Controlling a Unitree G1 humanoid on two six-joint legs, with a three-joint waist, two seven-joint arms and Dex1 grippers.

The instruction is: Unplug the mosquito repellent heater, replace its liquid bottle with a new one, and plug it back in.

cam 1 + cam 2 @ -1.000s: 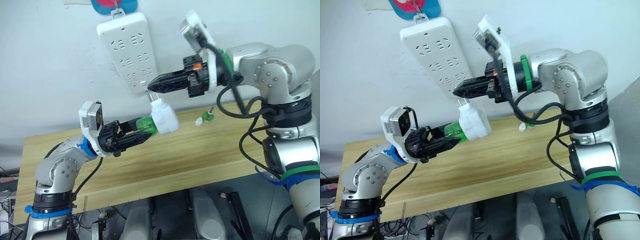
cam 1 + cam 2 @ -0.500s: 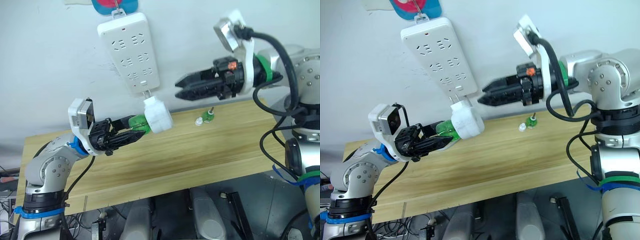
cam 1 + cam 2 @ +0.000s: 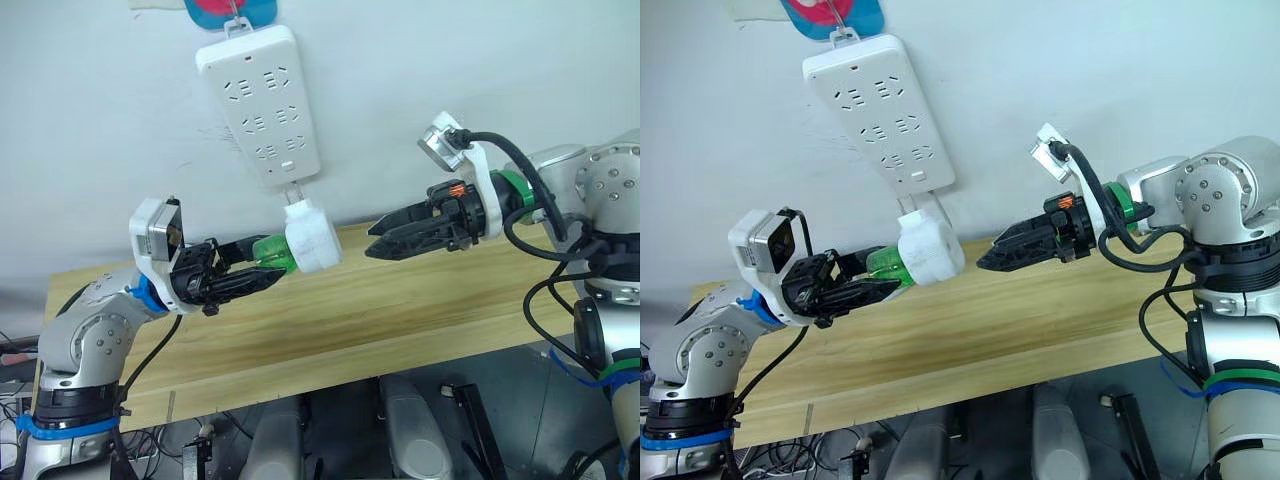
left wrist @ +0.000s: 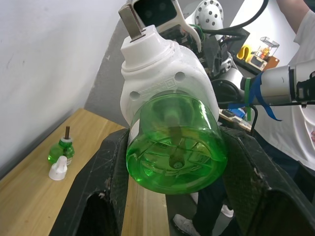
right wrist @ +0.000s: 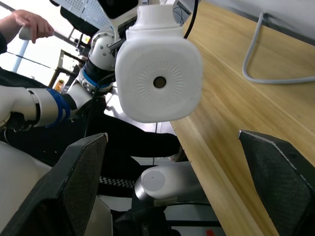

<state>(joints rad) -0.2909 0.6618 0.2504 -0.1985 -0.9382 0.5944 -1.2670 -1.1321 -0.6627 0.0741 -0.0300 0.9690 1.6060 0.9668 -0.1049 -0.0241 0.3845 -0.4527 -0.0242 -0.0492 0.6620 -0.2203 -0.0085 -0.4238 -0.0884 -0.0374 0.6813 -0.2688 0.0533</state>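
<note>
Left gripper [image 3: 262, 278] clamps the green bottle [image 3: 270, 248] screwed into the mosquito repellent heater [image 3: 309, 235], held under the power strip [image 3: 262, 98] above the worktop's [image 3: 330, 320] far edge. Right gripper [image 3: 388, 240] hovers beside it, fingers parted, empty. Misaligned prongs [image 4: 132, 15] could jam or swing the strip.

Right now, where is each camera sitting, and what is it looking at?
Head eyes: up high, looking down at both arms and the power strip.
Left wrist: behind the left gripper, facing the green bottle.
Right wrist: behind the right gripper, facing the heater.
Every view shares that heater.
</note>
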